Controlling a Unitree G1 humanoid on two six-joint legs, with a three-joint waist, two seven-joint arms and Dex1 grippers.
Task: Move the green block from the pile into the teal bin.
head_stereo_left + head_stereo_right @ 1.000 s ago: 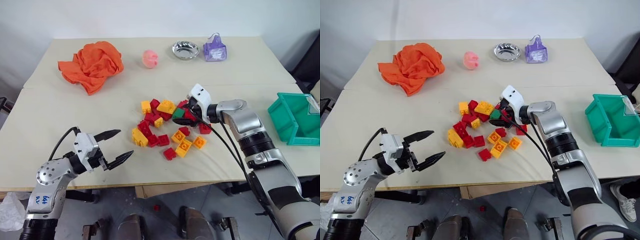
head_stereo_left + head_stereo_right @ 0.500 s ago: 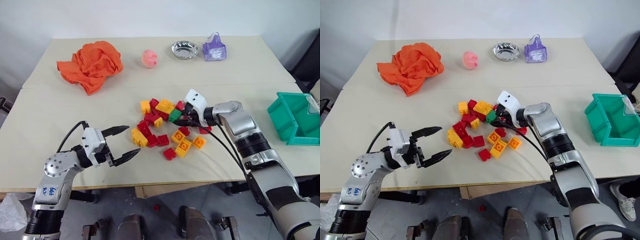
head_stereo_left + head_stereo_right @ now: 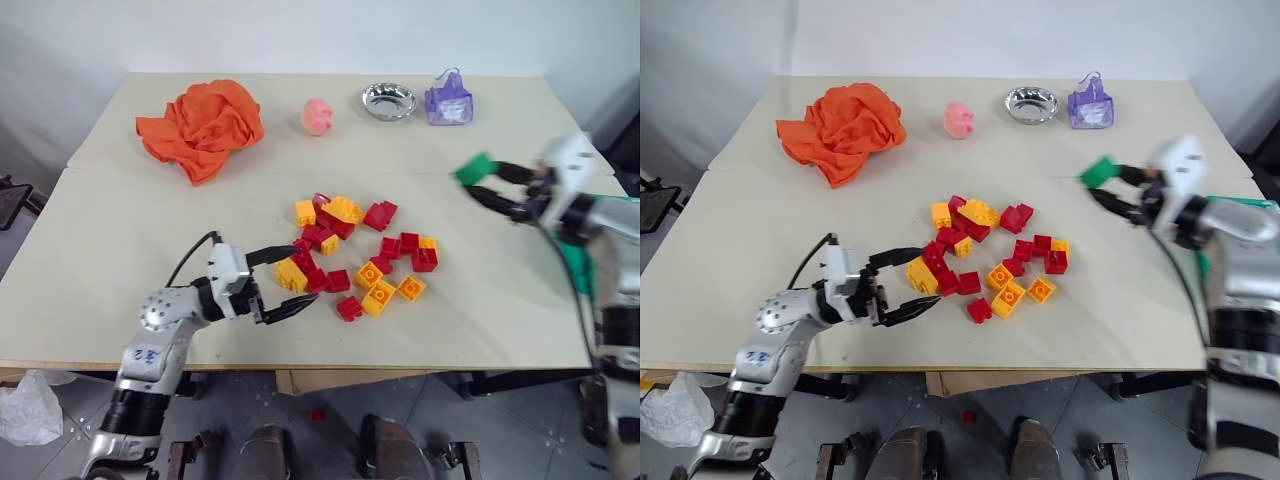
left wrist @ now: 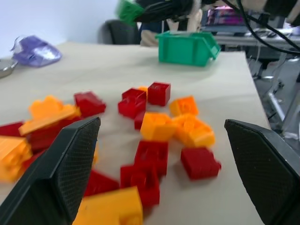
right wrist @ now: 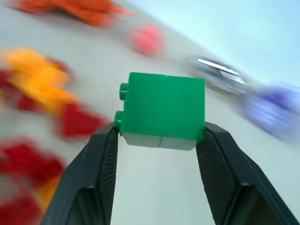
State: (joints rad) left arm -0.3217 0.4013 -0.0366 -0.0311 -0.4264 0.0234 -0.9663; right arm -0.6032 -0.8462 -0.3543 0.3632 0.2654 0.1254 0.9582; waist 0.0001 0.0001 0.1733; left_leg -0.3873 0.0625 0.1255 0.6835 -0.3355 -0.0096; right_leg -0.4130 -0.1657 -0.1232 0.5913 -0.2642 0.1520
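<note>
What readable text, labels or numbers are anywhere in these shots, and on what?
"82", handwritten in blue on the left arm; the marks are loose, so the reading is uncertain.
The same mark shows in the right eye view, too blurred to read.
Nothing legible on the bricks of the pile, the green block, the teal bin or the purple bag.

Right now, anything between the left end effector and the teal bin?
Yes. In the left wrist view the brick pile lies between the open left end effector and the teal bin, then bare table.
</note>
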